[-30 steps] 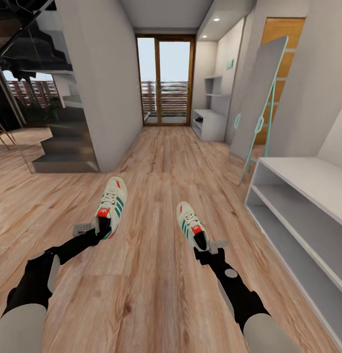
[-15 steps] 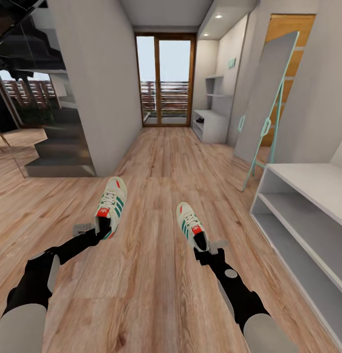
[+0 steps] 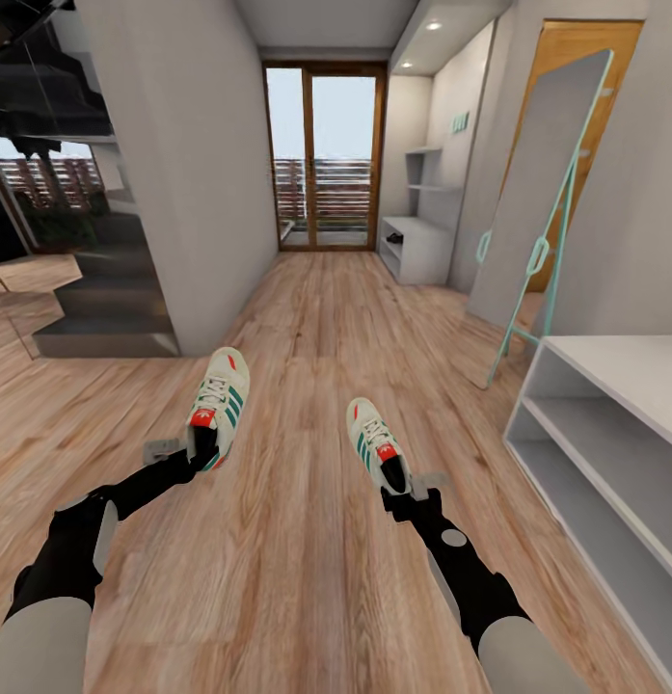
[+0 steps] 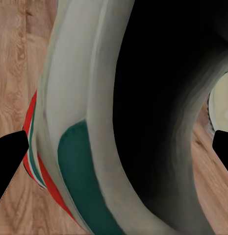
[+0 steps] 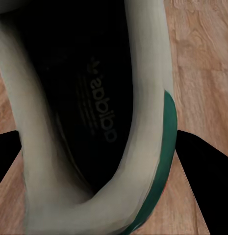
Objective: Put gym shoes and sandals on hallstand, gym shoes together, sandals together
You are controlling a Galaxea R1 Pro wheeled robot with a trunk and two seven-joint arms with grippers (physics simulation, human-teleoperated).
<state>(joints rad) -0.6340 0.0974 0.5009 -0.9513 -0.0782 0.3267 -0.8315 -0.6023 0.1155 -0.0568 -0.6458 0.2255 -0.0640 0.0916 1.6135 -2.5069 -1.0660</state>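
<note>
I hold one gym shoe in each gripper above the corridor floor (image 3: 307, 328). The left gym shoe (image 3: 218, 400) is white with green stripes, and my left gripper (image 3: 202, 453) is shut on its heel collar (image 4: 84, 122). My right gripper (image 3: 398, 485) is shut on the heel of the right gym shoe (image 3: 372, 439), whose dark insole (image 5: 99, 107) faces the wrist camera. The pale-grey hallstand (image 3: 420, 253) stands far down the corridor on the right. A small dark shape (image 3: 392, 236) lies on its low level, too small to identify. The sandals are not recognisable.
A low white two-shelf bench (image 3: 605, 424) stands close on my right. A tall mint-framed mirror (image 3: 548, 193) leans on the wall beyond it. On the left are a grey wall corner (image 3: 181, 193) and dark stairs (image 3: 94, 308). Glass doors (image 3: 326, 159) end the corridor.
The whole view has shifted: the bench and mirror slid to the right and the stairs to the left, so the camera moved. Both arms and shoes keep their place in the picture.
</note>
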